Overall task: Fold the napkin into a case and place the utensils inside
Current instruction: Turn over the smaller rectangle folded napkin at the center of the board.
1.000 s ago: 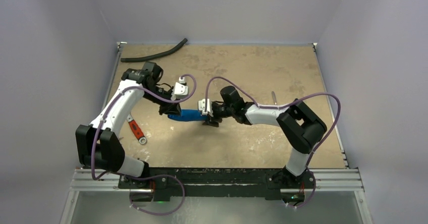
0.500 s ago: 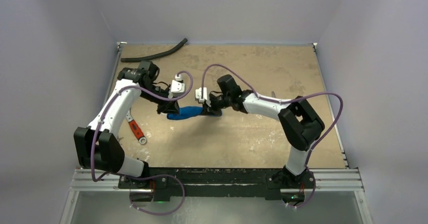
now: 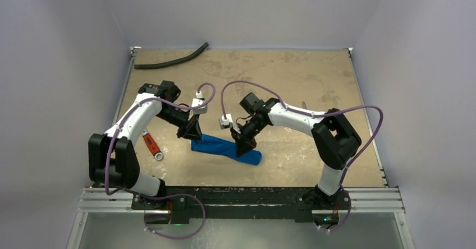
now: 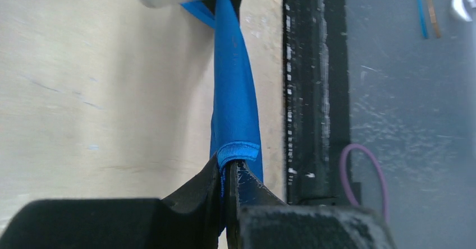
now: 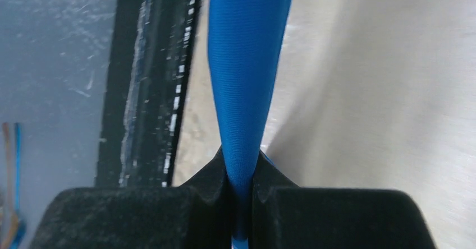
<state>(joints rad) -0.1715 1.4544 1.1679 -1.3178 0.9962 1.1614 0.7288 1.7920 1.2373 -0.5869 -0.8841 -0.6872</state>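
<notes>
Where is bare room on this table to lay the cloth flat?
Bare: the far right of the table, from the black hose to the right edge; also the strip between napkin and near edge. Crowded: the left, by the wrench, and the middle, where left gripper and right gripper clamp the napkin.

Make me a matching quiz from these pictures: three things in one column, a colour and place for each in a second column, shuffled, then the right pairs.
1. napkin
2. hose
3. wrench

A. red handle, lying flat
B. black, at the far left corner of the table
C. blue, pinched by the left gripper and the right gripper

Pairs: 1-C, 2-B, 3-A
</notes>
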